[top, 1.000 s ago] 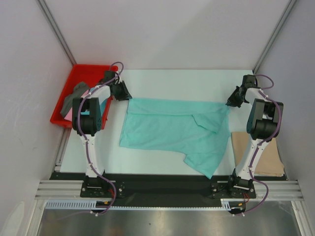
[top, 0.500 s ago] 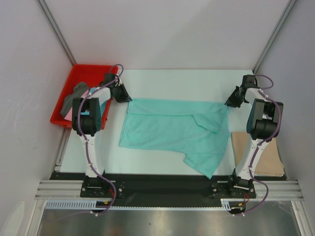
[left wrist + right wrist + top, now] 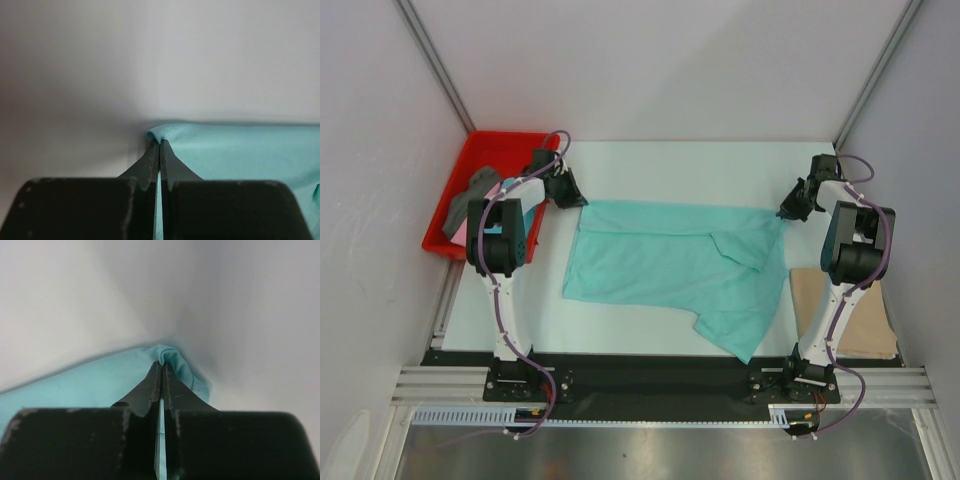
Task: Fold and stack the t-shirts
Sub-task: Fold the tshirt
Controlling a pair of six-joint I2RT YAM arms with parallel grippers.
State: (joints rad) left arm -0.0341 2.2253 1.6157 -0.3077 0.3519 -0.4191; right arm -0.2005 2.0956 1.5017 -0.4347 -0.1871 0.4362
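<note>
The left pincer [image 3: 159, 143] is pressed together on the far left corner of a mint-green soft cloth t-shirt [image 3: 670, 265], with a small peak of fabric nipped between its black tips. The right pincer [image 3: 161, 365] is closed on the shirt's far right corner, where the cloth bunches into a little fold. A red plastic tray [image 3: 492, 141] sits at the far left edge of the white worktop [image 3: 700, 165], just beside the left pincer. It holds a crumpled dark grey cloth shirt [image 3: 470, 195] with a bit of pink cloth [image 3: 460, 232] showing under it. The mint-green shirt lies mid-worktop between the two arms. Its far edge runs nearly straight from pincer to pincer, its body is flat but creased, a flap is folded over near the right side, and one point trails toward the near edge. A flat tan cloth shirt [image 3: 868, 310] lies near the right edge, partly behind the right arm [image 3: 850, 245]. Both the left arm [image 3: 505, 240] and the right arm stretch away from their bases, wrists turned inward toward the shirt's corners.
</note>
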